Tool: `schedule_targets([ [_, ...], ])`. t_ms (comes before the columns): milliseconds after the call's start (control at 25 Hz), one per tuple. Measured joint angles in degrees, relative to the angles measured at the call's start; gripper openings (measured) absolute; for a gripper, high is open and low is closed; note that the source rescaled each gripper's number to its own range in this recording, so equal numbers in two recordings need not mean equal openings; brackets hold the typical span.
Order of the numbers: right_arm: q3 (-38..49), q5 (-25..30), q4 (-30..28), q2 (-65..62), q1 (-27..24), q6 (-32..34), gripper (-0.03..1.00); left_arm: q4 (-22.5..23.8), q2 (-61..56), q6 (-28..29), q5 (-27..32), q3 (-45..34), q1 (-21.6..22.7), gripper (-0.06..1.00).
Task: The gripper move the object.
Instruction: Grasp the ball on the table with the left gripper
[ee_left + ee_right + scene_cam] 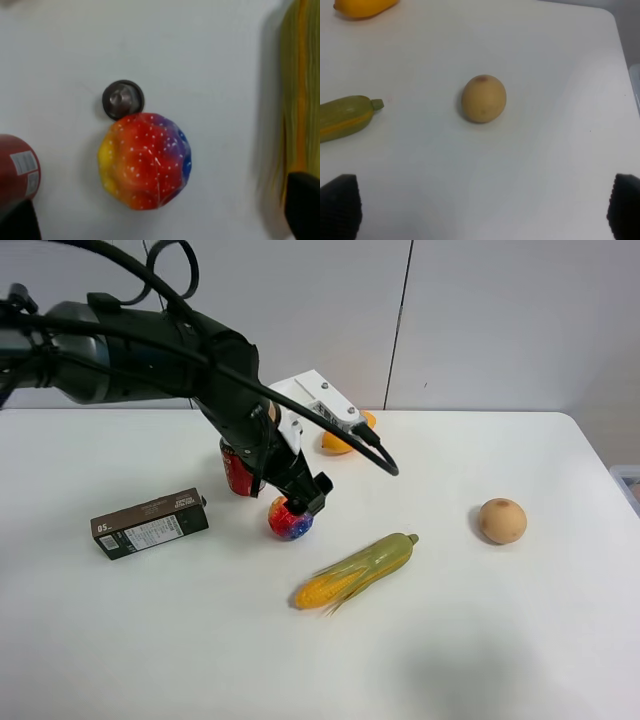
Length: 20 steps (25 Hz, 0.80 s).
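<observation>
The rainbow bumpy ball lies on the white table just right of a red can. In the left wrist view the ball sits between the two black jaws, which stand wide apart at either side and do not touch it. A tiny grey cap touches the ball's far side. My left gripper hangs open right over the ball; it also shows in the left wrist view. My right gripper is open and empty above the table, and is out of the exterior high view.
A red can stands close to the left of the ball. A dark box lies further left. A corn cob lies to the front right. A tan round fruit sits at the right, an orange fruit behind the gripper.
</observation>
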State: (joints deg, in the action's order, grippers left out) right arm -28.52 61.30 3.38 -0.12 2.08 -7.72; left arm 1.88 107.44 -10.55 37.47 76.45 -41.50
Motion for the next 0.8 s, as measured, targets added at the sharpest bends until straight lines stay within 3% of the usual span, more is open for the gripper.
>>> schedule_targets([
  [800, 0.00, 0.00, 0.00, 0.00, 0.00, 0.00, 1.00, -0.14, 11.99, -0.14, -8.05, 0.00, 0.00, 1.00],
])
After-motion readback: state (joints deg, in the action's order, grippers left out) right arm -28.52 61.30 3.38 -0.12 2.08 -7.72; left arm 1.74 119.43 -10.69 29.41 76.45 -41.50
